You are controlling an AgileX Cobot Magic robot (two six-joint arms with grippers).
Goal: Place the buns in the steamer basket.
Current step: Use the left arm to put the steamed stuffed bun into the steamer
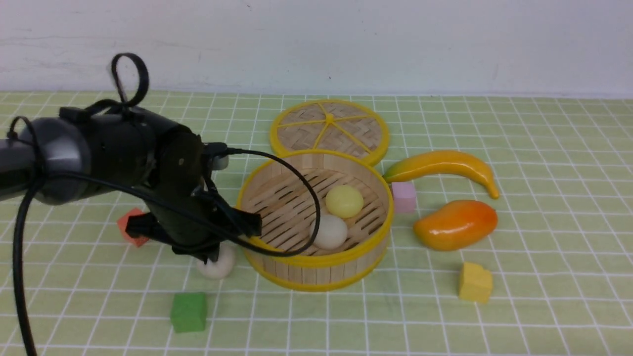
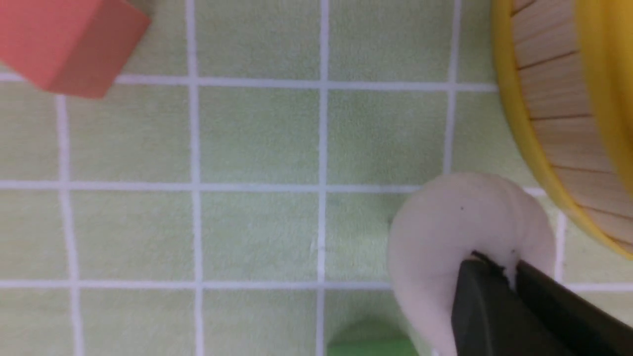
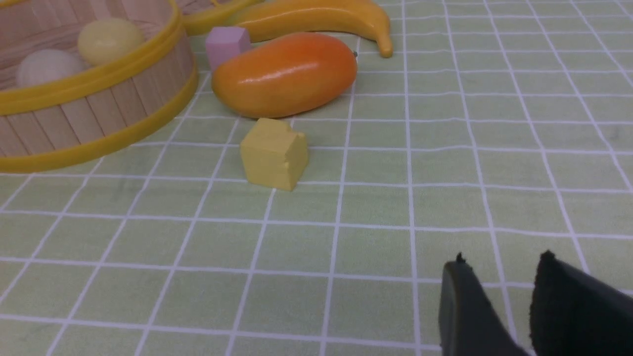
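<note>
The green block [image 1: 188, 311] lies nearest the camera, on the bench [image 1: 544, 296] just in front of the left gripper [image 2: 509, 269]. That gripper is clamped on the third bun [image 1: 217, 264], pinching a fold of it between jaws that have come fully together; the wrist view shows the off-white dough-like skin bulging around the tips. The bun hangs just above the bench beside the basket [image 1: 316, 277], outside its wall, with a red block [image 1: 131, 227] off to the far side of the arm.

Inside the basket rest the other two buns: the yellow bun [image 1: 344, 200] and a white bun [image 1: 330, 231], touching each other on the slatted floor.

The bun looks soft and light, squashing readily, so a pinch at one edge may slip or tear free on lifting; a hold across its middle would seem safer.

The right gripper [image 3: 499, 277] hangs low over bare bench with its jaws apart, holding nothing, well clear of the yellow block [image 3: 274, 153] and mango [image 3: 287, 74].
</note>
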